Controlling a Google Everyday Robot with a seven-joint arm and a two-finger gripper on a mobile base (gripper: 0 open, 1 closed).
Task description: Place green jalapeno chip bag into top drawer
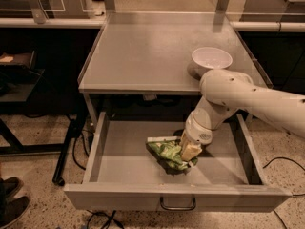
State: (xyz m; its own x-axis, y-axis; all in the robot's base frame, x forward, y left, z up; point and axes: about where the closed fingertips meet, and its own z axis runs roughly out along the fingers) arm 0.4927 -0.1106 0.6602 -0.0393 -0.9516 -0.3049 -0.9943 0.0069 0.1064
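The green jalapeno chip bag (165, 152) is crinkled, with a pale end strip at its upper left. It sits low in the open top drawer (119, 163), near the middle of the grey floor. My gripper (189, 155) reaches down into the drawer from the right and is closed on the bag's right end. The white arm (248, 97) comes in from the right edge, over the drawer's right side. The drawer's dark handle (177, 206) shows on its front panel.
A white round bowl (211, 60) stands at the right of the grey tabletop (143, 51) above the drawer. Dark shelving and cables lie to the left. A shoe (12, 204) is at the lower left on the speckled floor.
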